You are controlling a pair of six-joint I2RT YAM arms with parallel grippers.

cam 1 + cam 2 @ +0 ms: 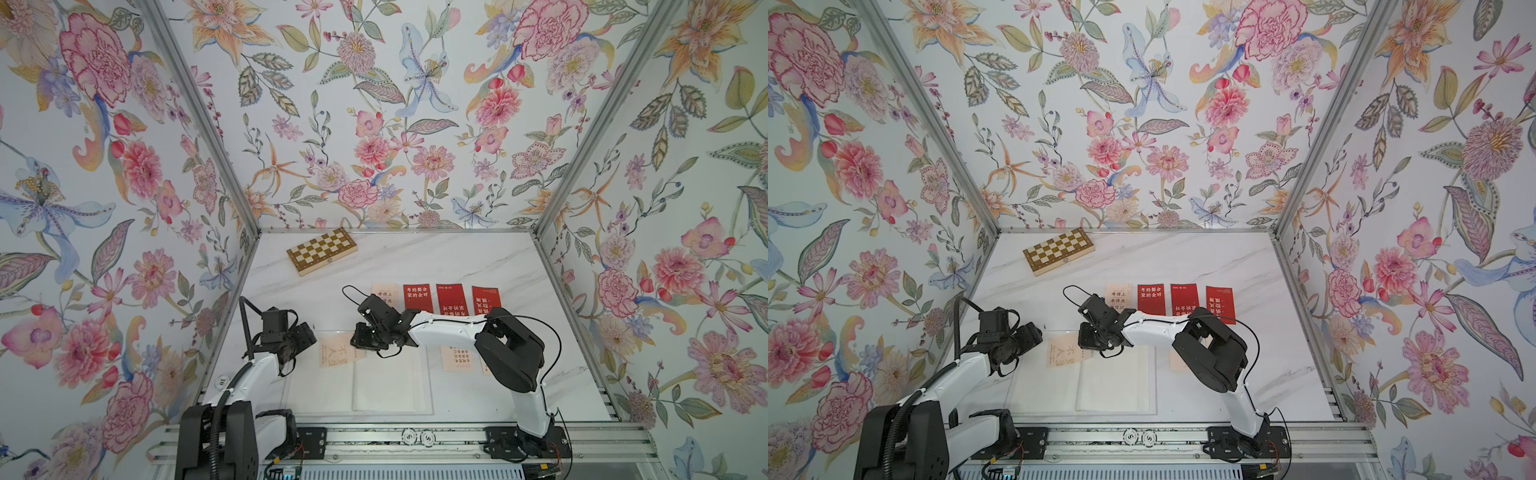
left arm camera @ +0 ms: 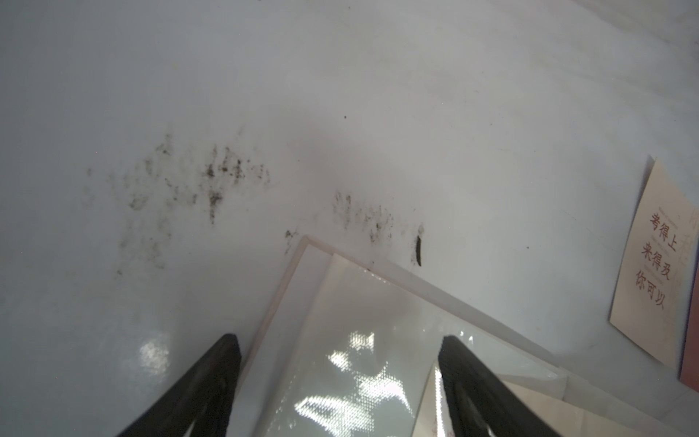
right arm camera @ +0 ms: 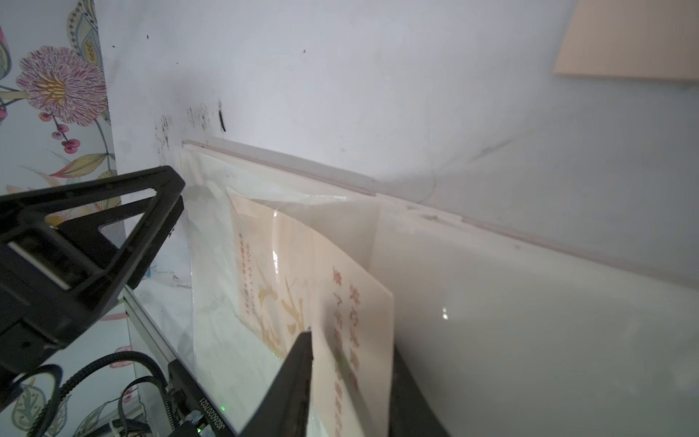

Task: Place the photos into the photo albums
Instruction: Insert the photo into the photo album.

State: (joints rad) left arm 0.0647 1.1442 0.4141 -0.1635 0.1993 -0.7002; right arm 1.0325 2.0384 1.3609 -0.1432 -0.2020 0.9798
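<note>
The photo album lies open near the front edge, white pages up. A cream photo with large characters sits partly under the clear sleeve on its left page. My right gripper hangs over that page, open, with the raised right end of that same photo between its parted jaws. My left gripper is open above the album's far left corner and holds nothing. Loose photos lie behind the album: one cream and three red.
A checkered wooden chessboard box rests at the back left of the white marble table. Another cream photo lies right of the album, under my right arm. Flowered walls close in both sides and the back.
</note>
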